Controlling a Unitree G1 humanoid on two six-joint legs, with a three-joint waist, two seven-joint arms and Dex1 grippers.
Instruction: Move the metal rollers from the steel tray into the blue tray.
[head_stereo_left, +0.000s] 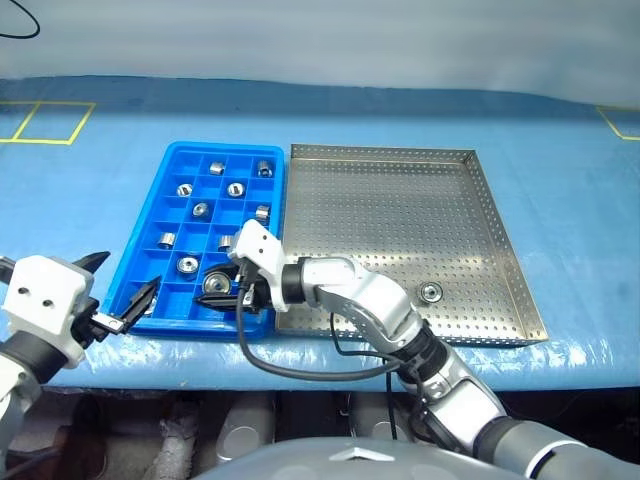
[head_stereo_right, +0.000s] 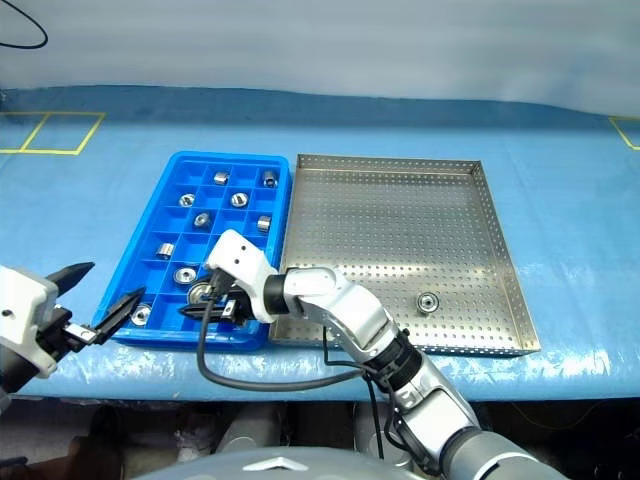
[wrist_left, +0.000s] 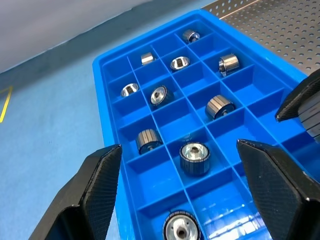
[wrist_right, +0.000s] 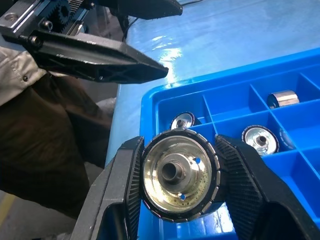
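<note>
Nearest us, our right arm reaches across from the right, its right gripper (head_stereo_left: 232, 288) clamped on 1 roller (wrist_right: 180, 173) with a finger (wrist_right: 125, 187) on each side of the ribbed rim. We judge it is held by the rim with its bore facing out, so it can be lowered into a cell without tipping. It hangs over the near edge of the blue tray (head_stereo_left: 150, 240), above the near row, which looks like the drop still to be made.

Our left gripper (head_stereo_left: 122, 300) is moving just off the blue tray's near-left corner, jaws wide apart and holding nothing. We think it is moving there to stay out of the right arm's way.

The steel tray (head_stereo_left: 500, 225) lies right of the blue tray, their long sides touching. 1 roller (head_stereo_left: 431, 292) is left on its perforated floor, near the near-right corner, so the job looks almost finished.

The blue tray holds about 9 rollers (wrist_left: 194, 157), 1 to a cell, some upright and some on their sides, mostly in its middle and far rows.

Our right gripper and its cable hide the near-right cells, so we cannot tell which cell is below the held roller or whether it is free. The exact roller count is uncertain for the same reason.
</note>
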